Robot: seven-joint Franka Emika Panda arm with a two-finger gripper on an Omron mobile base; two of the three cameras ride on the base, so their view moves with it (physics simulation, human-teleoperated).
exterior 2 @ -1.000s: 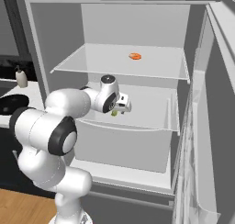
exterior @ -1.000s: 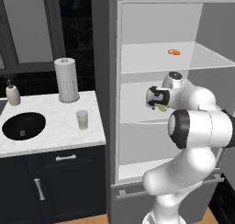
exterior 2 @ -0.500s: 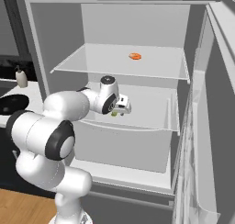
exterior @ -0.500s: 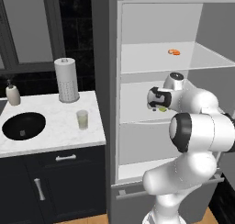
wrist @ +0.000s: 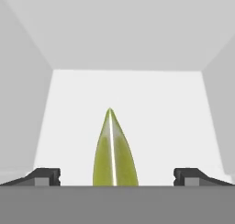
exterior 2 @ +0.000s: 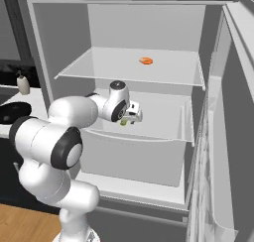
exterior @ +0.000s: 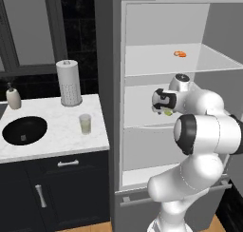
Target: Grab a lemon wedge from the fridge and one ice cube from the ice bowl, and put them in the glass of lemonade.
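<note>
My gripper [wrist: 117,175] sits spread wide inside the fridge [exterior 2: 149,122], a pointy yellow-green lemon wedge [wrist: 114,152] between the tips, untouched; an orange piece [exterior 2: 145,61] lies at 12 o'clock on the shelf above.

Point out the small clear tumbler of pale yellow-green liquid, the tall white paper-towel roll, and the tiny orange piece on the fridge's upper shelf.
Clear tumbler of pale yellow-green liquid [exterior: 85,124]: left base view, mid-wall.
Tall white paper-towel roll [exterior: 69,83]: left base view, side face.
Tiny orange piece [exterior 2: 145,61]: right base view, its top.

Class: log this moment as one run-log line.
gripper: open, in fridge middle shelf | yellow-green wedge: between fingertips, untouched | glass of lemonade: on counter
</note>
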